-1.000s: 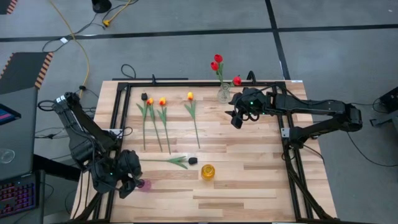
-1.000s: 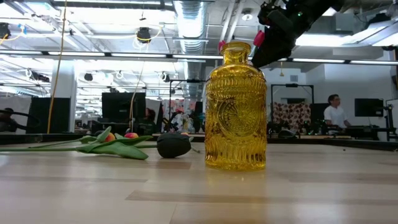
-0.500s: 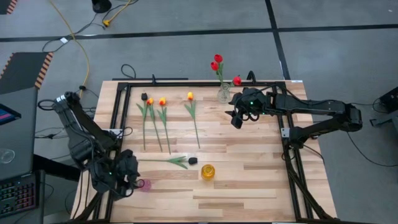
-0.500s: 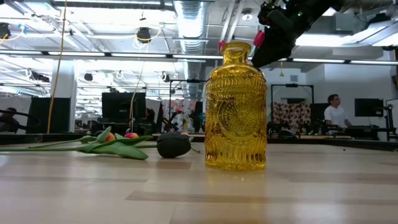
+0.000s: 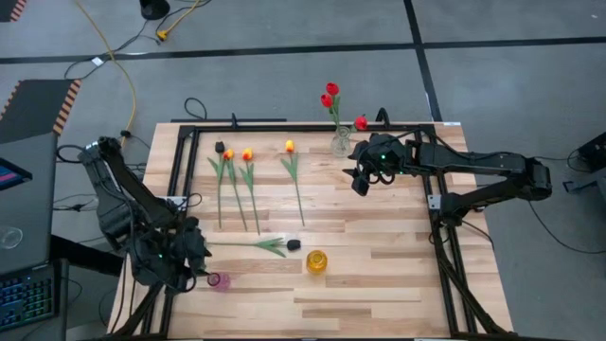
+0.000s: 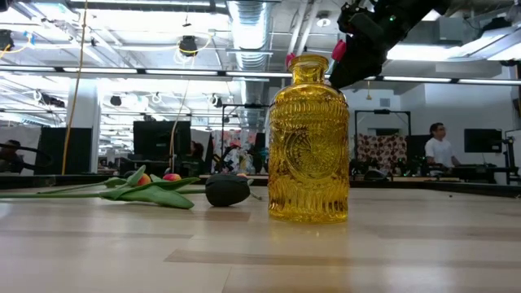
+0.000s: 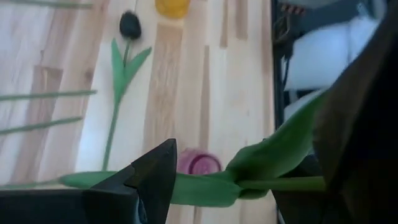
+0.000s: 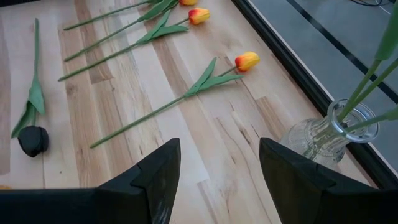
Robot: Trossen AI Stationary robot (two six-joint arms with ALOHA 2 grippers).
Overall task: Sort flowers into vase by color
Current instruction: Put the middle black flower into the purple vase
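The left claw [image 5: 194,270] is part open, a green stem [image 7: 205,188] lying crosswise at its fingers above the pink vase [image 5: 217,280]. The right claw [image 8: 214,163], spread and empty, waits far right beside the clear vase [image 5: 340,144].

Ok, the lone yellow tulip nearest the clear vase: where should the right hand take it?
Take the tulip by its bare lower stem, below the leaves, coming straight down with the hand set across it. It lies flat on the table with free wood either side; head and leaves look softer. The right hand is open nearby.
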